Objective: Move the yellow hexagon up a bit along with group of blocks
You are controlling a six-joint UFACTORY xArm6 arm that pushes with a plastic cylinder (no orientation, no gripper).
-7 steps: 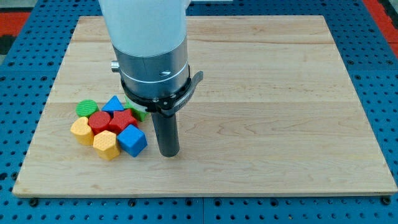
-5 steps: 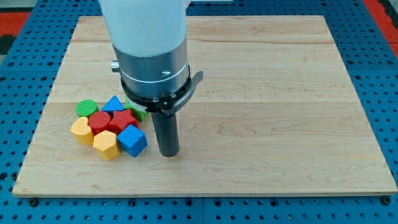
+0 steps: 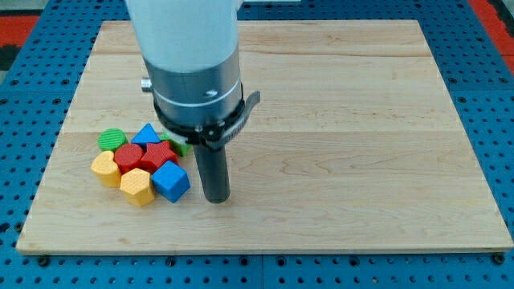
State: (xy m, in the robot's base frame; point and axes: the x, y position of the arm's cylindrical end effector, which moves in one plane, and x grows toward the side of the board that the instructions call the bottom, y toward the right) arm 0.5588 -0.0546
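Camera view: wooden board [image 3: 337,120] on blue pegboard [image 3: 32,88].

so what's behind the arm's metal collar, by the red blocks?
A green block pokes out beside the red star, mostly hidden by the collar, shape unclear. My tip sits right of the blue cube.

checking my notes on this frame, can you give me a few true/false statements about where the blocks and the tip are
1. My tip is at the view's right of the blue cube. True.
2. The yellow hexagon sits at the top edge of the cluster. False: it lies at the cluster's bottom.
3. All blocks lie on the left part of the wooden board. True.
4. My tip touches the yellow hexagon. False: the blue cube lies between them.
5. A blue triangle lies above the red blocks. True.
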